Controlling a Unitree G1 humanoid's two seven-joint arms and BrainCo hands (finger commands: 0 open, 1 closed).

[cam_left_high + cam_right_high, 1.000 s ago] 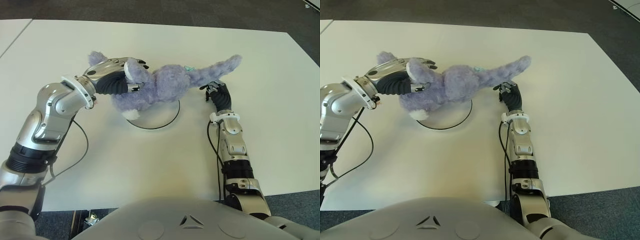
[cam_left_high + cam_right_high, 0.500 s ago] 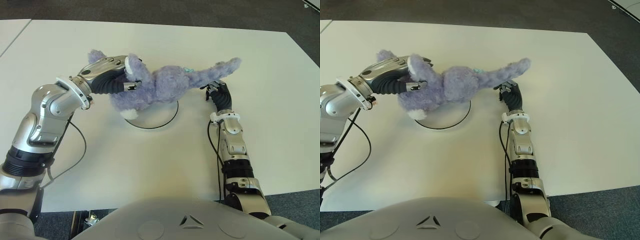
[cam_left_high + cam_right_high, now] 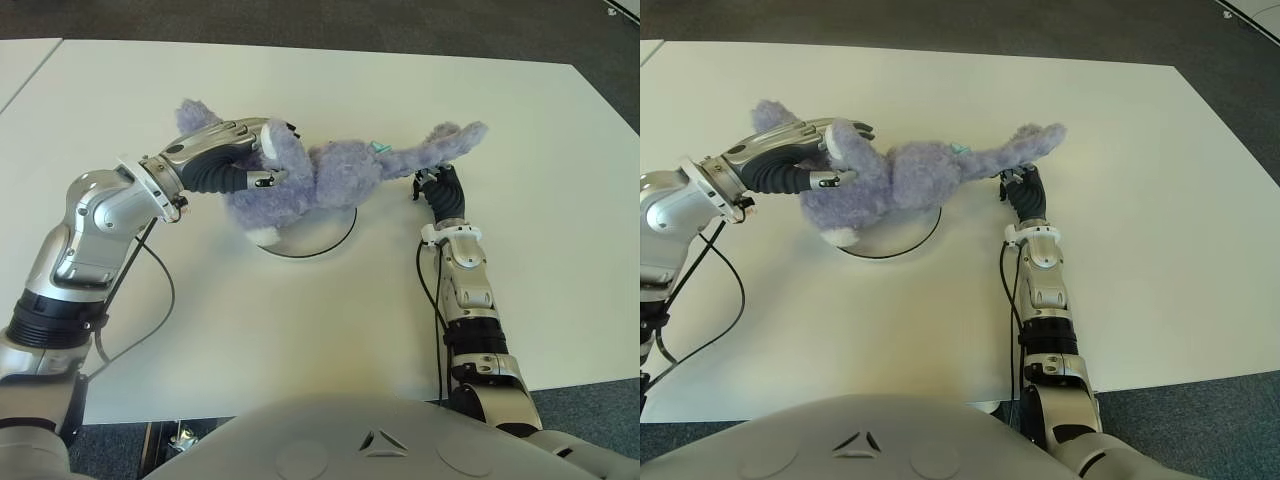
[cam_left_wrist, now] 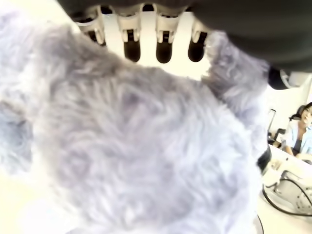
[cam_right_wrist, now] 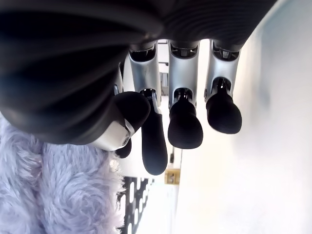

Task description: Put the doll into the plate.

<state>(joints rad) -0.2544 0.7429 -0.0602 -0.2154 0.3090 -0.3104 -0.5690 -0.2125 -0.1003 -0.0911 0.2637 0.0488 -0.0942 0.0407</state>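
Note:
A purple plush doll (image 3: 335,178) lies slanted across the far half of a white plate with a dark rim (image 3: 310,236). It hides most of the plate. My left hand (image 3: 245,155) is open over the doll's head end, at the plate's left. In the left wrist view the fur (image 4: 136,146) fills the picture under my fingertips (image 4: 131,48). My right hand (image 3: 440,190) shows just below the tip of the doll's long limb (image 3: 455,135), right of the plate, with relaxed fingers (image 5: 185,122) holding nothing.
Everything sits on a white table (image 3: 300,330), with dark floor beyond its far and right edges. A black cable (image 3: 160,300) loops from my left arm over the table. A person (image 4: 302,126) shows far off in the left wrist view.
My left hand has shifted the doll slightly right and down over the plate. The doll's long limb has dipped closer to my right hand, which has stayed put.

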